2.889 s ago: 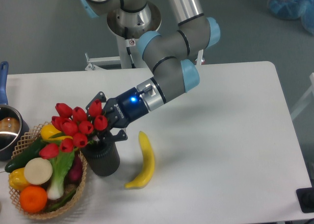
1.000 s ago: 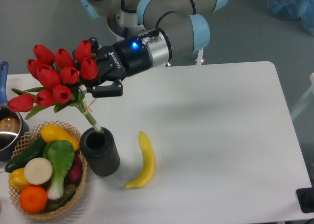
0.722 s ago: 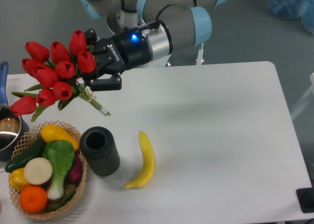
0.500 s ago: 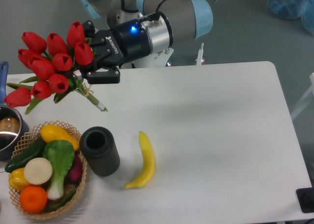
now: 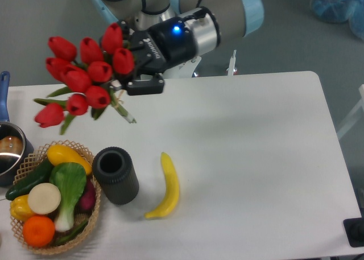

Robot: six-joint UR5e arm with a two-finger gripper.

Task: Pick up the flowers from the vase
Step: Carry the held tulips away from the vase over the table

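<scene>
At the upper left of the frame the arm reaches leftward, its gripper (image 5: 132, 72) clamped on the flowers (image 5: 85, 75), clear above the vase (image 5: 116, 175). Its lettering is unreadable.

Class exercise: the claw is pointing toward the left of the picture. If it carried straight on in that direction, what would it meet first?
Only what it already holds: the claw is shut on the flowers. Beyond them its line runs left, above the table, and looks free to the picture's edge, though depth is hard to judge from one view.
</scene>
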